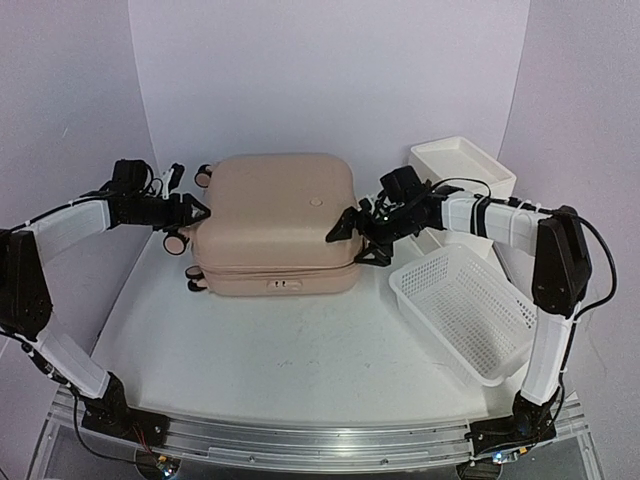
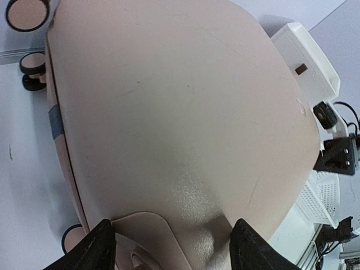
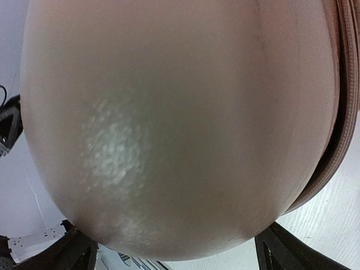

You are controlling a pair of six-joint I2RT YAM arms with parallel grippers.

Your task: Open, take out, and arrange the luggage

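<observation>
The pale-pink luggage (image 1: 280, 215) lies flat and closed in the middle of the table, wheels (image 1: 176, 241) to the left. My left gripper (image 1: 195, 213) is open at its left end, between the wheels. In the left wrist view the fingers (image 2: 101, 250) straddle the shell's corner (image 2: 180, 112), and the gripper (image 2: 171, 239) holds nothing. My right gripper (image 1: 355, 240) is open against the luggage's right front corner. In the right wrist view the shell (image 3: 180, 112) fills the frame between the spread fingertips (image 3: 284, 253) of the gripper (image 3: 174, 250). The lining is hidden.
A white perforated basket (image 1: 470, 310) sits tilted at the right front. It shows partly in the left wrist view (image 2: 323, 197). A white drawer unit (image 1: 460, 165) stands behind my right arm, and its brown handle (image 2: 301, 68) shows. White walls close the back and sides.
</observation>
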